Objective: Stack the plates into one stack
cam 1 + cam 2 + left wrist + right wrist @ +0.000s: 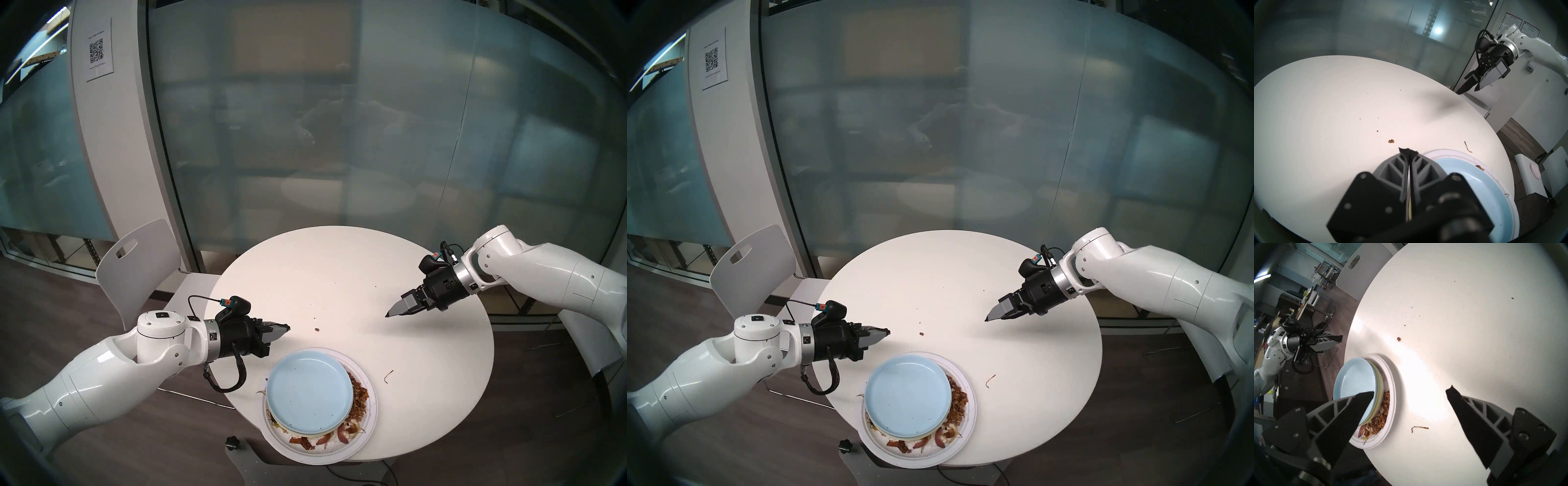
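On the round white desk (339, 271), the stack of small round plates (310, 397) sat on the larger white paper plate strewn with brown food scraps (368, 404), at the desk's near edge, the paper plate's rim jutting slightly past it. Only the top light blue plate (308, 390) showed its whole face; the plates beneath it appeared merely as thin rim edges, a yellowish and a pale greenish line among them in the right wrist view, and their number could not be counted. Much of the food on the paper plate was hidden under the stack. The left gripper (287, 328) hung just left of the stack and apart from it, its jaws pressed together on nothing. The right gripper (1410, 392) hung above the desk well to the right of the stack, its jaws spread wide and empty; from the head its two fingers overlapped. A few crumbs (317, 329) and a thin brown stem (387, 376) lay on the desk beyond and right of the stack. A paper sheet with a QR code (98, 51) hung on the white column far behind the stack; its small print was too blurred to read.
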Robot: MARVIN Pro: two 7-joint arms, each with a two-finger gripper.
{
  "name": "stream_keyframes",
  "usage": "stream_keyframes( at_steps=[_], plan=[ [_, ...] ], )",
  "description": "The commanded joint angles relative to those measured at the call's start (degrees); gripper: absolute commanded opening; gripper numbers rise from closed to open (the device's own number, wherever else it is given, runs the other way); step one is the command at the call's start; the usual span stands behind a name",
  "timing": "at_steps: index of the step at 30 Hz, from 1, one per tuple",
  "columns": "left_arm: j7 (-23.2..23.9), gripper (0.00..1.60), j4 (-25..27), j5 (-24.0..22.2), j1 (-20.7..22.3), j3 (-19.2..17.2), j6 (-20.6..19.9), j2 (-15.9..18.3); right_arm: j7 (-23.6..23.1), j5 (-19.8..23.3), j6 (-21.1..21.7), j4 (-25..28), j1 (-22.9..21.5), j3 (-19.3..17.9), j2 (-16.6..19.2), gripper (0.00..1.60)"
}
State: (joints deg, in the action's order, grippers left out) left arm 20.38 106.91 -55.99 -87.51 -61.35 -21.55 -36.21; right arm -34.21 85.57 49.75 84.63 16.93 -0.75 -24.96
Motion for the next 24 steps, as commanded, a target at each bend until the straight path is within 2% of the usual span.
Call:
stream_keyframes(
  at_steps=[1,2,11,24],
  plan=[
    [0.06,0.32,0.72,-0.07,0.43,-0.44,0.31,-0.05,-0.21,2.04,-1.91,2.88,-0.43,-1.77,5.66,1.60],
    [0.05,0.32,0.73,-0.07,0.43,-0.43,0.32,-0.04,0.04,2.36,-2.53,4.21,-0.26,-1.93,7.15,1.60],
    [0.01,0.32,0.81,-0.10,0.39,-0.46,0.38,0.00,2.52,4.74,-6.31,10.67,0.86,-2.49,13.09,1.60],
    [-0.08,0.32,0.92,-0.15,0.30,-0.51,0.49,0.07,8.83,9.13,-11.81,15.52,2.47,-2.72,16.40,1.60]
  ],
)
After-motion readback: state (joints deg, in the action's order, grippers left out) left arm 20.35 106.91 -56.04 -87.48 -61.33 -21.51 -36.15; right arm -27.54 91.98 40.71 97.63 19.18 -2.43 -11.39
